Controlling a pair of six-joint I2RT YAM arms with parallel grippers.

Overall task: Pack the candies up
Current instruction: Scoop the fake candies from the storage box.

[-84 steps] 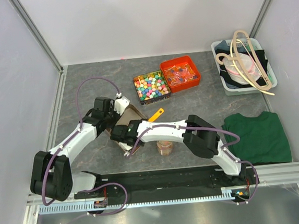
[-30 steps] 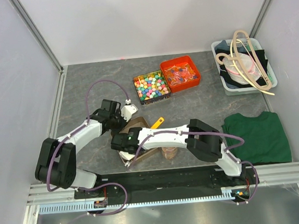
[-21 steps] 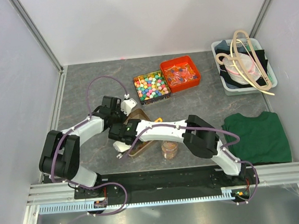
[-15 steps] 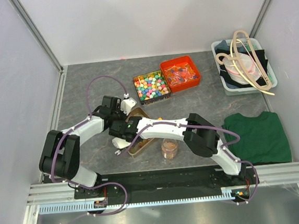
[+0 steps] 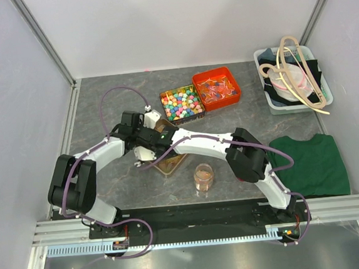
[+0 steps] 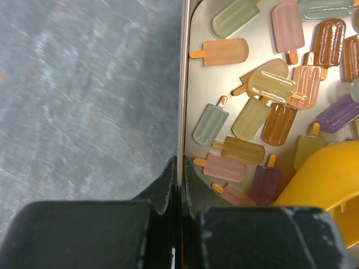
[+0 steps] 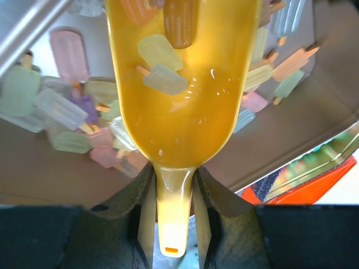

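Note:
The candies [image 6: 263, 84] are flat, translucent, popsicle-shaped pieces in pale orange, pink, green and yellow, lying loose in a shallow metal tin [image 6: 184, 84]. My left gripper [image 6: 180, 168] is shut on the tin's side wall. My right gripper [image 7: 173, 185] is shut on the handle of a yellow scoop [image 7: 185, 95], whose bowl lies in the tin among the candies. A few candies [image 7: 162, 78] rest in the bowl. In the top view the tin [image 5: 169, 163] lies partly under the right arm, and a small jar [image 5: 203, 177] holding candies stands to its right.
A box of bright multicoloured star-shaped candies [image 5: 182, 104] and a red box [image 5: 217, 88] stand just behind the tin. A grey bin [image 5: 269, 98] with wooden hangers is at the back right. A green cloth [image 5: 311, 164] lies at the right.
My right gripper has kept the scoop over the tin, in roughly the same place. The tin has settled lower. The left arm has hardly moved.

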